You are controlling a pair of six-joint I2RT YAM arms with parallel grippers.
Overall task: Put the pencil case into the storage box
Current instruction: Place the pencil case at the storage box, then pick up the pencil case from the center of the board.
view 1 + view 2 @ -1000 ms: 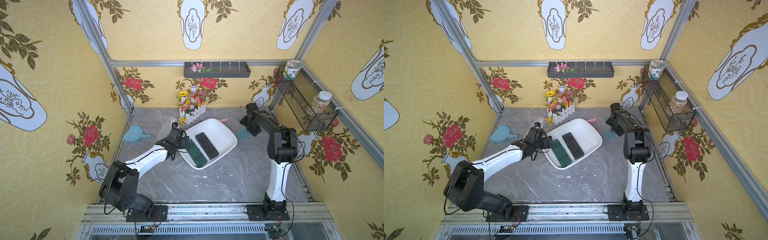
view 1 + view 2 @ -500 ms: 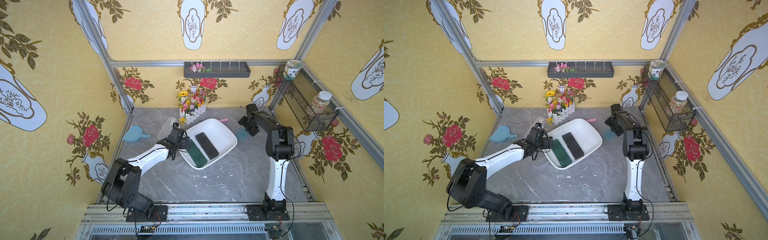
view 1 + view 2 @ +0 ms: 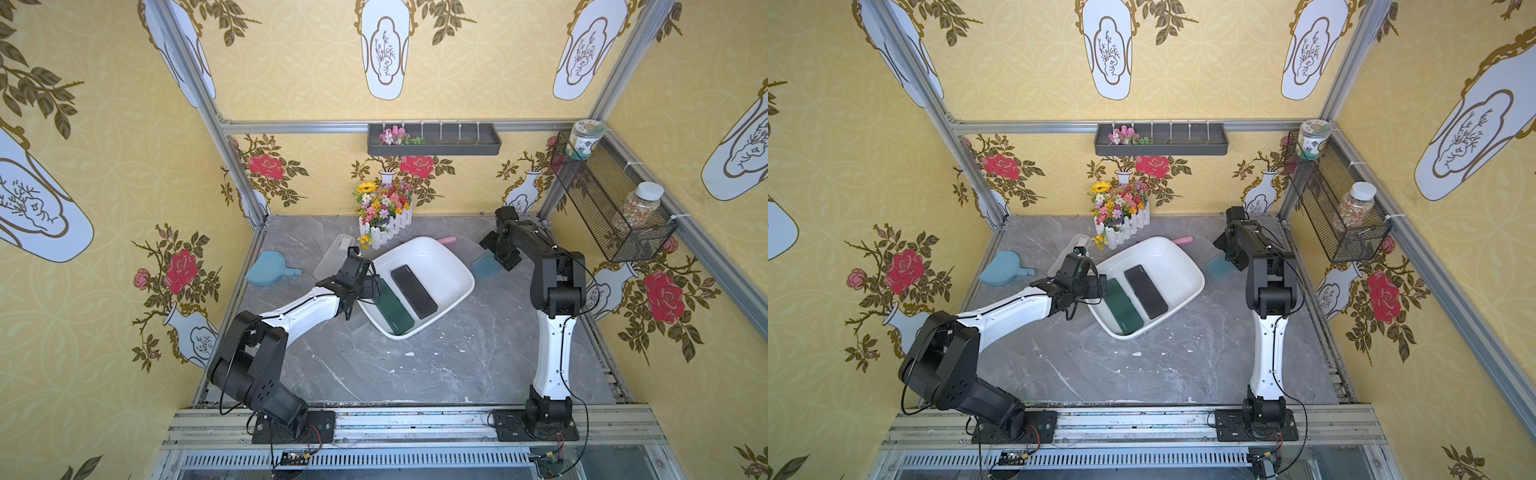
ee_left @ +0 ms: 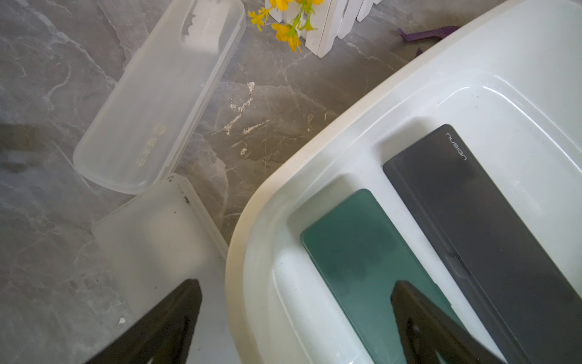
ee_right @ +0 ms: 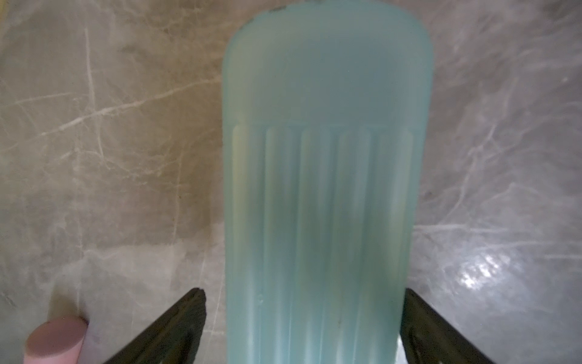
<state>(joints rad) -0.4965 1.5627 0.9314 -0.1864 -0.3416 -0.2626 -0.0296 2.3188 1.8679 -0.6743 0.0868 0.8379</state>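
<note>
- Right wrist view: right end effector spread wide, one finger on either side of the teal ribbed pencil case, no squeeze yet; case flat on the marble surface.
- In both top views, that case outside the storage box, near the rim at its 3 o'clock.
- Already inside the box: green pencil case and black pencil case, lying side by side.
- Over the box rim at 9 o'clock, left end effector wide and empty.
- Not yet in: frosted pencil case at 10 o'clock, second frosted pencil case at 8 o'clock, just beside the rim.
- Judged partway: two stowed, three left; probably the teal one next.
</note>
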